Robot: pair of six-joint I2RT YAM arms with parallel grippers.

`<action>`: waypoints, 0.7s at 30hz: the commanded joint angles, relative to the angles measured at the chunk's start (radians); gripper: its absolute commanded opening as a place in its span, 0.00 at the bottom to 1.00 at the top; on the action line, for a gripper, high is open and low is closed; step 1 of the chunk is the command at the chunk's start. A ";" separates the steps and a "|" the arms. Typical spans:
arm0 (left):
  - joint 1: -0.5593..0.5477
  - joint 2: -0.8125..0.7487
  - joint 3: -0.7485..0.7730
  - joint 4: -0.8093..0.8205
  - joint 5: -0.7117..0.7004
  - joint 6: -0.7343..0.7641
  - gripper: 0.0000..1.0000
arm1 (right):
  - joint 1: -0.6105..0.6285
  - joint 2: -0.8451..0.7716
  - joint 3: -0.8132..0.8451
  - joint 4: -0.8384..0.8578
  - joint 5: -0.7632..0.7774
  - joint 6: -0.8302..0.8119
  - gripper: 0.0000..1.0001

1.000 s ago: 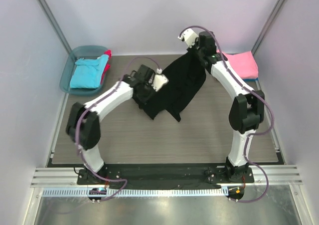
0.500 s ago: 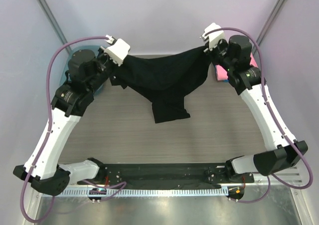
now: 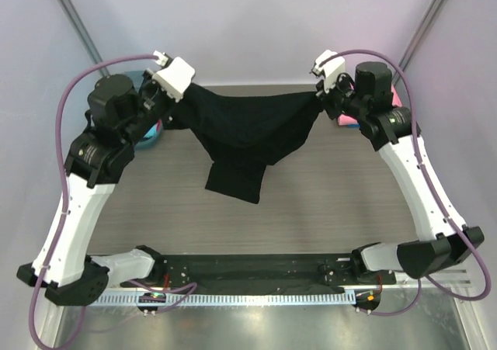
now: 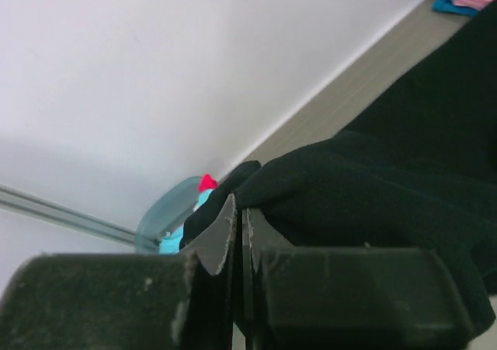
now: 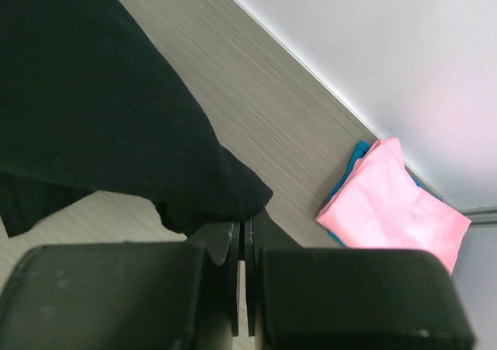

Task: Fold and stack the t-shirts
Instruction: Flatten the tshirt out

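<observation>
A large black t-shirt (image 3: 245, 133) hangs in the air, stretched between my two grippers above the table. My left gripper (image 3: 181, 98) is shut on its left edge, and the black cloth (image 4: 365, 187) bunches at the jaw tips (image 4: 240, 210) in the left wrist view. My right gripper (image 3: 320, 92) is shut on its right edge; the black cloth (image 5: 101, 125) ends at that gripper (image 5: 246, 227) in the right wrist view. The shirt's lower part droops toward the table. A folded pink t-shirt (image 5: 396, 202) lies on a blue one (image 5: 349, 171) at the back right. Turquoise (image 4: 177, 237) and red (image 4: 206, 182) t-shirts lie in the tub.
A translucent teal plastic tub (image 4: 167, 210) stands at the back left corner, mostly hidden behind my left arm in the top view. The wood-grain table (image 3: 311, 202) is walled in by pale panels on three sides.
Both grippers still hold the black t-shirt stretched. The left arm has shifted slightly left and the hanging lower part has swung left and down.
</observation>
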 commanded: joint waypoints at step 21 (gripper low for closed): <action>0.073 0.033 -0.623 -0.024 0.287 -0.340 0.00 | -0.037 0.207 -0.087 0.015 -0.021 -0.122 0.01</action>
